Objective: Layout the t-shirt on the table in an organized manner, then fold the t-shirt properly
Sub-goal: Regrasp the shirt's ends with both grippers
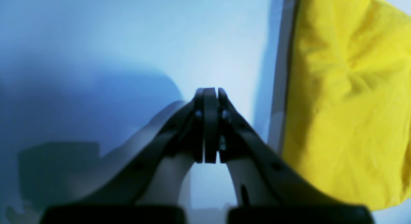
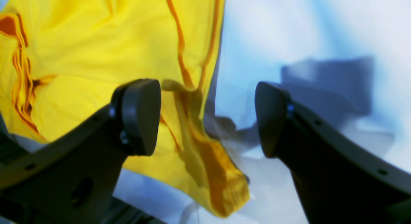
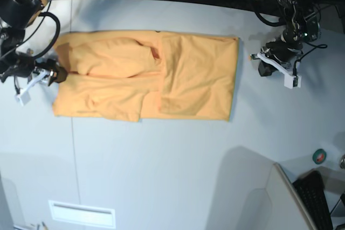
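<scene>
Closest to my lens in the right wrist view, the right gripper (image 2: 207,118) has its jaws spread wide, with a loose corner of the t-shirt (image 2: 96,50) hanging between them, gripped by neither. In the base view the shirt lies across the upper middle of the surface (image 3: 161,160), sides already folded inward into a long band. It looks light, limp and creasy (it will sag wherever unsupported), so I'd pinch it at hemmed corners. At upper right, the left gripper (image 1: 210,126) rests pressed closed on nothing, just beside the shirt's edge.
</scene>
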`<state>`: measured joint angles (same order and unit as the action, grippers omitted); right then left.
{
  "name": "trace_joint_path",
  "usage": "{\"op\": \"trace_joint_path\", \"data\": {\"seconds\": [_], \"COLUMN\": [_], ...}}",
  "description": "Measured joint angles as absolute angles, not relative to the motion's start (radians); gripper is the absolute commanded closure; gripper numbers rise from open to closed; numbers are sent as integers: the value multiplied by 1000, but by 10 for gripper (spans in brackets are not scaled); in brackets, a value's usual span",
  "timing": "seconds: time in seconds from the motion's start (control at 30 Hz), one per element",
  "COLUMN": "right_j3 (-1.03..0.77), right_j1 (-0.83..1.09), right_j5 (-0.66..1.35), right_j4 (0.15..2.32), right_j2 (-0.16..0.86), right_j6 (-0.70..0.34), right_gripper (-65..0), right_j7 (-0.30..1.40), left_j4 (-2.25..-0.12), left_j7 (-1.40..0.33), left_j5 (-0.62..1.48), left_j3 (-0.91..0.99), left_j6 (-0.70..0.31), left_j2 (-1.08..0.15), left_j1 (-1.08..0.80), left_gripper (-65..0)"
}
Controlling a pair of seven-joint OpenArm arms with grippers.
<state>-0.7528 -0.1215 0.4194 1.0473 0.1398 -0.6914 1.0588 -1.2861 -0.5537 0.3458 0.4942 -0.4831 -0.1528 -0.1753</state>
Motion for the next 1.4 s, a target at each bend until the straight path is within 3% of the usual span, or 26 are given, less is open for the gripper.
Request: {"op": "trace_joint_path", "data": {"seconds": [0.27, 0.4, 0.7, 0.8, 1.03, 1.4], "right_j3": [-749, -748, -709, -707, -700, -648], "right_j1": [-127, -133, -133, -132, -141, -125], "right_j5": [424, 428, 435, 433, 410, 399], "right_j4": [1041, 1041, 1041, 1041, 1040, 1143], "right_j2": [112, 86, 76, 73, 68, 80], "right_j6": [-691, -691, -693, -693, -691, -684], "right_gripper": [-432, -432, -426, -333, 0, 0], "right_j7": [1056, 1053, 1048, 1045, 982, 964], "left_j4": [-1239, -1177, -1096, -1095, -1095, -1089], "left_j7": [-474, -405, -384, -388, -374, -404], "left_j5": [345, 348, 368, 367, 368, 348], "left_j3": [343, 267, 239, 228, 140, 56], "left_j6": [-471, -412, -419, -419, -416, -407], "left_j2": [-149, -151, -153, -153, -150, -135], "left_j1": [-145, -125, -64, -55, -53, 2], "left_gripper": [0, 0, 0, 0, 0, 0]}}
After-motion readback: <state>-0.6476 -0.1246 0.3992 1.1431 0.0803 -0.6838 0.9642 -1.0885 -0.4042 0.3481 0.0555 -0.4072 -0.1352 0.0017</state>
